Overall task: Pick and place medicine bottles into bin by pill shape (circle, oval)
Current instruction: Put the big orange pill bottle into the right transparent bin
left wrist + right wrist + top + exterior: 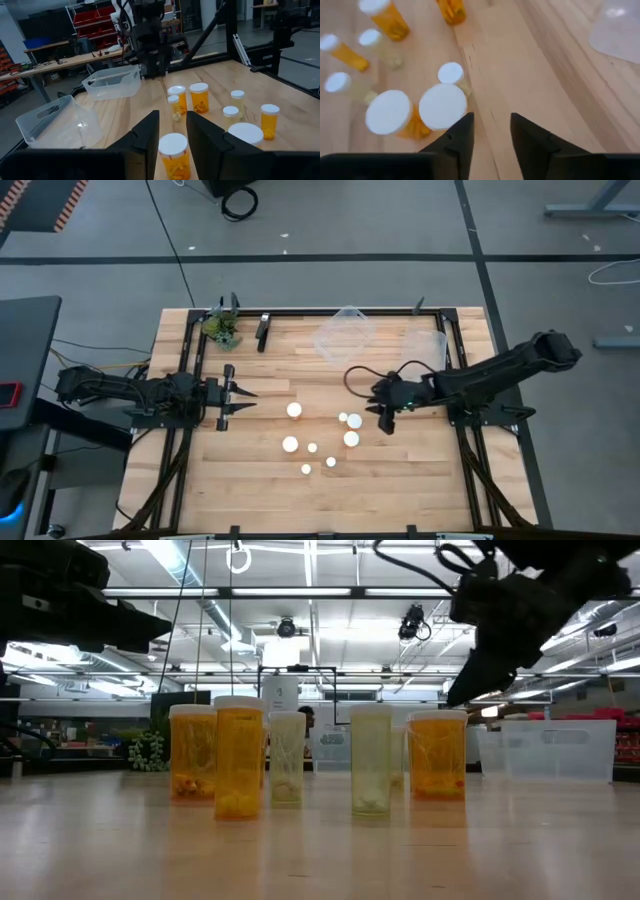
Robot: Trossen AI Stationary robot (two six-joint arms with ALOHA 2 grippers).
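Observation:
Several medicine bottles with white caps stand upright on the wooden table at mid-table (320, 442). In the low view, amber ones (240, 755) and pale ones (371, 760) show. My left gripper (245, 401) is open and level, pointing toward the table's right. An amber bottle (173, 150) (294, 410) stands just ahead of its fingers, apart from them. My right gripper (385, 423) is open and empty. It hangs above the table just right of the cluster and points down (491, 120), with two large caps (442, 106) beside it.
Two clear plastic bins stand at the table's far side (345, 332) (425, 345); they also show in the left wrist view (112, 82) (55, 120). A small green plant (222, 328) and a dark clamp (263, 330) are at the far left. Bare wood lies toward the near edge.

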